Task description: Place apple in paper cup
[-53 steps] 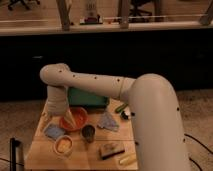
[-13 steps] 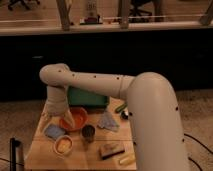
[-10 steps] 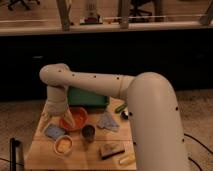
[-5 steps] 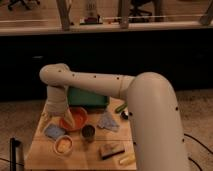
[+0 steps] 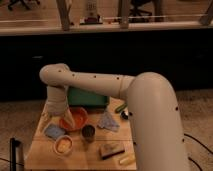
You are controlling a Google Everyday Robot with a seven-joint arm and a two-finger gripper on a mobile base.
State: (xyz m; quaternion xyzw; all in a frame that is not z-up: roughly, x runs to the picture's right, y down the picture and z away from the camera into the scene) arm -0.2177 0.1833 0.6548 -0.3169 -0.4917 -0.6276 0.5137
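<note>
Approach step: the pincer [image 5: 69,119], its jaws open, hangs over the orange bowl [image 5: 74,119] on the worktop [image 5: 42,152], beside the paper cup [image 5: 63,145]; no apple is discernible, so locating it comes next.

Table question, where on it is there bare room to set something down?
Bare wood shows along the table's front-left edge below the paper cup, and between the metal cup and the block. It is crowded around the orange bowl, where the gripper hangs.
</note>
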